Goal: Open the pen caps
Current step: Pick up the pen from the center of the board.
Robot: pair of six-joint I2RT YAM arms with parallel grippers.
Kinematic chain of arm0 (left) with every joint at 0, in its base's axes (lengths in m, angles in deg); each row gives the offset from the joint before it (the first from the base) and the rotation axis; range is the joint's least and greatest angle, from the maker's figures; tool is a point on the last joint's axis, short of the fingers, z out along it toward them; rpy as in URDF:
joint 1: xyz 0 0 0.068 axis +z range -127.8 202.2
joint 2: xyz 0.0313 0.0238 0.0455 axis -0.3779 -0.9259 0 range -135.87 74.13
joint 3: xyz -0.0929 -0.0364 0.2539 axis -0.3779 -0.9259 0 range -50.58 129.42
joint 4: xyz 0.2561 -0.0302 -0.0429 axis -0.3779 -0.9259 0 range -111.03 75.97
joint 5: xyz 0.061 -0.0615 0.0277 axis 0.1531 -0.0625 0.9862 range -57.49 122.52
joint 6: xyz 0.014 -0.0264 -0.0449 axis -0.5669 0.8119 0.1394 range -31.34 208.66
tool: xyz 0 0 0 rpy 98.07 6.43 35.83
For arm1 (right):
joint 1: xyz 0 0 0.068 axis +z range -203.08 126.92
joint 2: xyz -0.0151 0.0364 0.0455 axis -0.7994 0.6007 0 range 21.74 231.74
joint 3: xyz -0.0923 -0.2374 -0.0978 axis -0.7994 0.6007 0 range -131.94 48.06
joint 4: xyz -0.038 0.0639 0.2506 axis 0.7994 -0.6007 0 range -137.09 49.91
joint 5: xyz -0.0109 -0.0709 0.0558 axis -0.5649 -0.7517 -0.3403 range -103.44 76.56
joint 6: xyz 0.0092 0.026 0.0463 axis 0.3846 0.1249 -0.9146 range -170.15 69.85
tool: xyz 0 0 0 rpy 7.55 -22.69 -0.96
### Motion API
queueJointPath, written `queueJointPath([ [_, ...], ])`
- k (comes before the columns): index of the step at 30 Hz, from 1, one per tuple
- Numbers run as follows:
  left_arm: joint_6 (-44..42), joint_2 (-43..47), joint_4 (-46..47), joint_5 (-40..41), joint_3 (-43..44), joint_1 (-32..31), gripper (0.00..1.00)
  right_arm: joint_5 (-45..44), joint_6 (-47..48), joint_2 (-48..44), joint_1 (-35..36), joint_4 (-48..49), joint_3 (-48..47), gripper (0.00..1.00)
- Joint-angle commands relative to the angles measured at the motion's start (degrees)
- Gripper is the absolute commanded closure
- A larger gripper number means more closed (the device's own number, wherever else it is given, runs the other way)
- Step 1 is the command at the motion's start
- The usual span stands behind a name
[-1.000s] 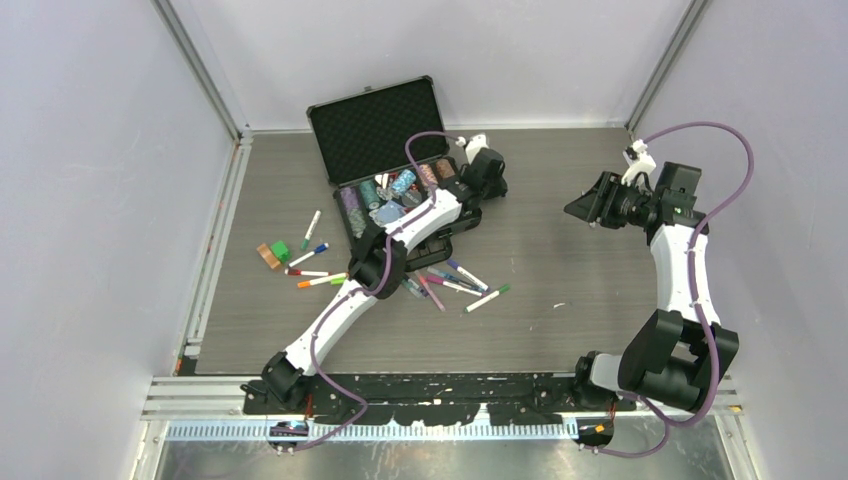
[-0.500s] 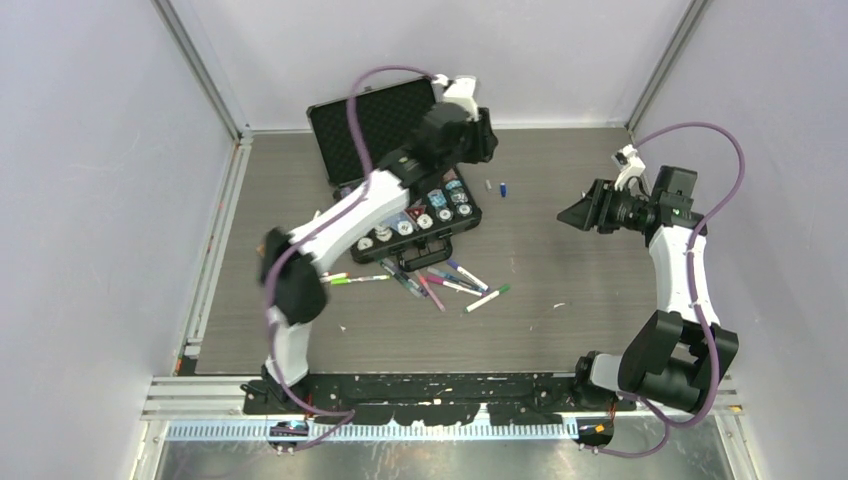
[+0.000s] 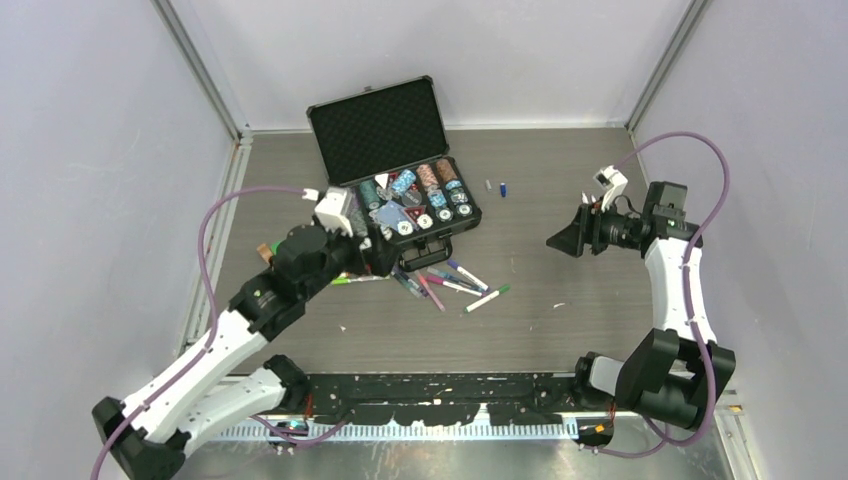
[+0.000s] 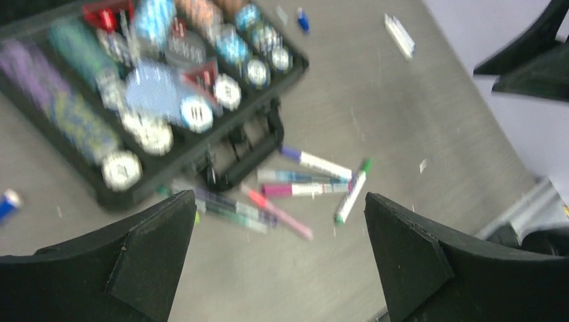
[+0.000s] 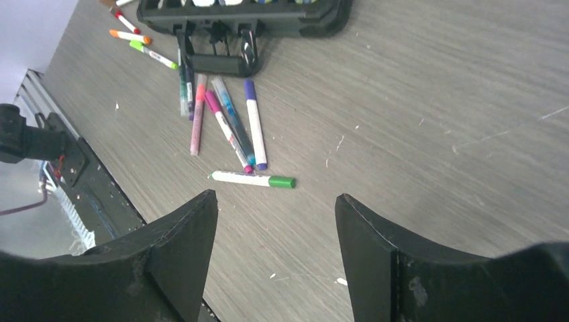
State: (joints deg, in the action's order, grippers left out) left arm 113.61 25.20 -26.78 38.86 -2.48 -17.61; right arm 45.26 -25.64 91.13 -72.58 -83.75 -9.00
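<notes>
Where pens (image 5: 255,131) cluster, an open chip case (image 3: 378,128) sits just beside.

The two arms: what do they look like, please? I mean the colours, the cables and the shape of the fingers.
The left arm and the right arm both have white links and black joints. A purple cable loops loosely along each arm. A small white block sits at each wrist. The fingers are matte black, broad and wedge-shaped, narrowing toward the tips.

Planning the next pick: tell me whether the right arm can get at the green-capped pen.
Probably yes: the green-capped pen lies uncovered, and the open right gripper faces it with nothing between.
</notes>
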Motion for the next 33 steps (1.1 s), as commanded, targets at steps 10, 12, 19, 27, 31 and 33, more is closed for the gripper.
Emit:
queueJointPath([
  [10, 15.4, -1.3, -13.5, -10.4, -6.1, -1.0, 0.11, -6.0, -3.0, -3.5, 0.1, 2.0, 1.5, 0.29],
  [12, 15.8, -5.8, -15.9, -6.3, -3.7, -4.2, 0.12, -5.5, -3.6, -3.5, 0.2, 2.6, 1.7, 0.3],
  [19, 10.4, -23.9, -23.2, 6.2, 6.8, -14.8, 0.29, -6.8, -2.4, -2.6, 0.2, 1.0, 1.1, 0.3],
  [27, 3.7, -37.9, -8.6, -11.3, 12.6, -17.1, 0.4, -7.1, -2.2, -1.9, 0.5, -0.1, 0.1, 0.3],
  [31, -2.2, -44.7, -2.9, -18.2, 14.8, -17.7, 0.43, -6.2, -2.4, -2.1, 0.5, -0.1, 0.1, 0.3],
  [33, -3.9, -47.7, -2.5, -18.3, 17.1, -18.2, 0.44, -5.5, -2.6, -2.2, 0.5, -0.1, 0.1, 0.3],
])
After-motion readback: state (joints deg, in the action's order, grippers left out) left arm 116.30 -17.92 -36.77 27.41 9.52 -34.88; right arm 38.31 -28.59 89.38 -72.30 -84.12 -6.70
